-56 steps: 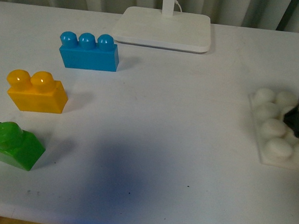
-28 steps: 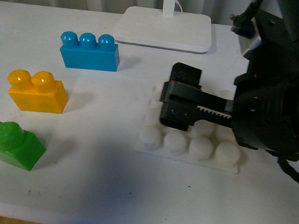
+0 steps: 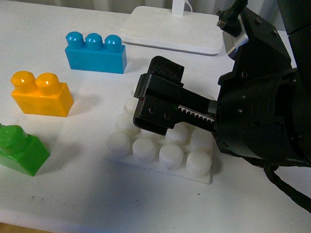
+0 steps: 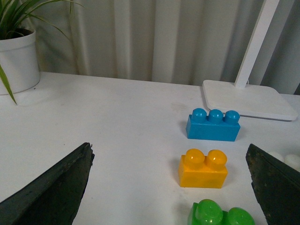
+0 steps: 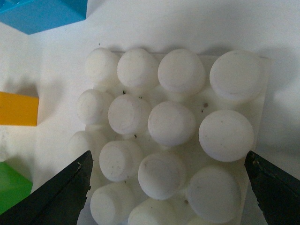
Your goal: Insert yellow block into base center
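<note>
Yellow block [image 3: 41, 94] sits upright on the bench [image 3: 81, 201], left middle of the front view, between the blue brick [image 3: 95, 53] above it and the green brick [image 3: 14, 147] below, touching neither. Base [image 3: 159, 153] lies centre frame, near the block but apart from it.

Right fingers [image 3: 158, 109] are spread wide and hang low over the base; can't tell if they touch its edges. Left fingers [image 4: 51, 187] are wide and empty.

Handling, my guess: the block is light, stiff, hollow-looking plastic, and its gloss makes it slippery. Best hold is the two flat long side walls below the studs, never the round studs. The base looks light too and may slide under a press.

Views: front view has the right arm hiding the base's middle studs. Right wrist view shows those studs bare, with dark specks between them. Left wrist view alone shows a plant pot [image 4: 18, 61] upper left and all three bricks unblocked.
</note>
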`<action>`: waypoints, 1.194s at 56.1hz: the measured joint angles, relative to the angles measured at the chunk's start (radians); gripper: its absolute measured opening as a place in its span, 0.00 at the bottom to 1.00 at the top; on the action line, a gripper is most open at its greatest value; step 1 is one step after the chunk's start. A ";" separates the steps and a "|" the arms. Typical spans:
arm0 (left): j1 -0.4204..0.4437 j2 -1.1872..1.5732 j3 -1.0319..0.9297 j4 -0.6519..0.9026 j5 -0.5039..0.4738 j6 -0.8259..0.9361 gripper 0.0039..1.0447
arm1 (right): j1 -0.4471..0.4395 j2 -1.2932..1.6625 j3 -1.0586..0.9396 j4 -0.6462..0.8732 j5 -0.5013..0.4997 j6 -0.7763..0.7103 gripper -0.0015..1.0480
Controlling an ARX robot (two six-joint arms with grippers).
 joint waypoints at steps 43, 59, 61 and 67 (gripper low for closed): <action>0.000 0.000 0.000 0.000 0.000 0.000 0.94 | -0.485 -0.818 -0.313 -0.030 -0.181 -0.437 0.91; 0.000 0.000 0.000 0.000 0.000 0.000 0.94 | -0.853 -1.123 -0.428 -0.069 -0.301 -0.462 0.91; 0.000 0.000 0.000 0.000 0.000 0.000 0.94 | -0.861 -1.129 -0.429 -0.069 -0.302 -0.462 0.91; 0.000 0.000 0.000 0.000 0.000 0.000 0.94 | -0.859 -1.137 -0.440 -0.042 -0.287 -0.478 0.90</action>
